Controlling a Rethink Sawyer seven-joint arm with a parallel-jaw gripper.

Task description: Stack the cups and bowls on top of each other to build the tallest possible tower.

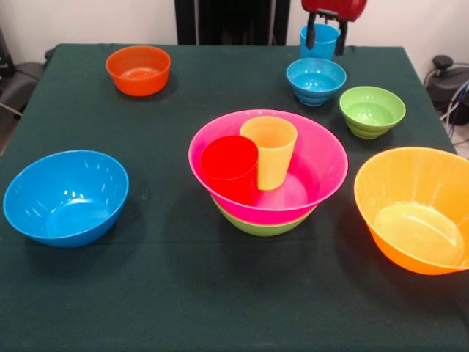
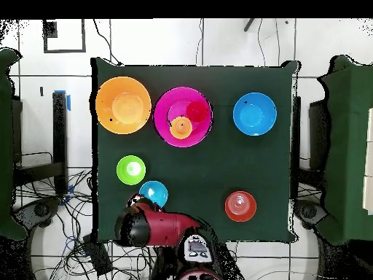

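Note:
My gripper (image 1: 326, 48) is at the table's far right edge, open around the light blue cup (image 1: 320, 37). In the overhead view the arm (image 2: 156, 226) hides that cup. The tower is the large pink bowl (image 1: 322, 165) nested on the medium green bowl (image 1: 260, 224) at the table's middle. The red cup (image 1: 229, 169) and the yellow cup (image 1: 269, 150) stand upright side by side inside the pink bowl. The small blue bowl (image 1: 316, 81) sits just in front of the gripper.
The small green bowl (image 1: 371, 111) sits right of the small blue one. The large yellow-orange bowl (image 1: 414, 209) is at the near right, the medium blue bowl (image 1: 66, 196) at the near left, and the small orange bowl (image 1: 138, 70) at the far left.

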